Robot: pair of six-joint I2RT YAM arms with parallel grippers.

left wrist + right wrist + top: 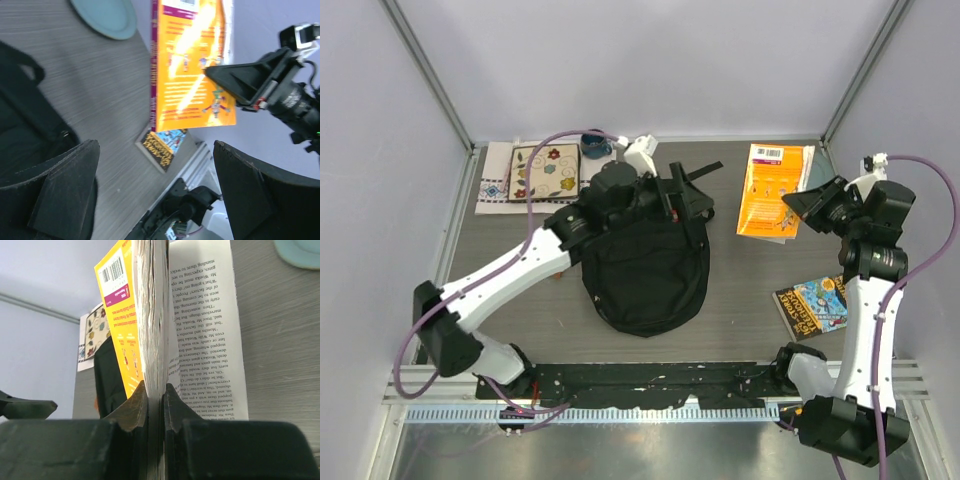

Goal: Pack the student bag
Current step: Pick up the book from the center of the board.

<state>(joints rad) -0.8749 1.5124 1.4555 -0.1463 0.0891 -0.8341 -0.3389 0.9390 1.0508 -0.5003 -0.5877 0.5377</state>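
The student bag (pixel 645 275) lies in the middle of the table, a black soft backpack with its straps toward the back; it also shows at the left wrist view's left edge (pixel 20 125). My left gripper (pixel 665 200) hovers over the bag's upper right, open wide with nothing between its fingers (pixel 65 190). My right gripper (pixel 802 208) is shut on the edge of an orange paperback book (pixel 770 188), pinching the cover and most of the pages (pixel 152 315). One loose printed page (pixel 210 330) fans away. The left wrist view shows the same grip on the book (pixel 192 65).
A second book with a blue and black cover (pixel 812 307) lies at the right front. A patterned notebook (pixel 545 172) rests on a cloth (pixel 492 185) at the back left, with a dark teal mug (pixel 597 148) beside it. Frame posts and walls enclose the table.
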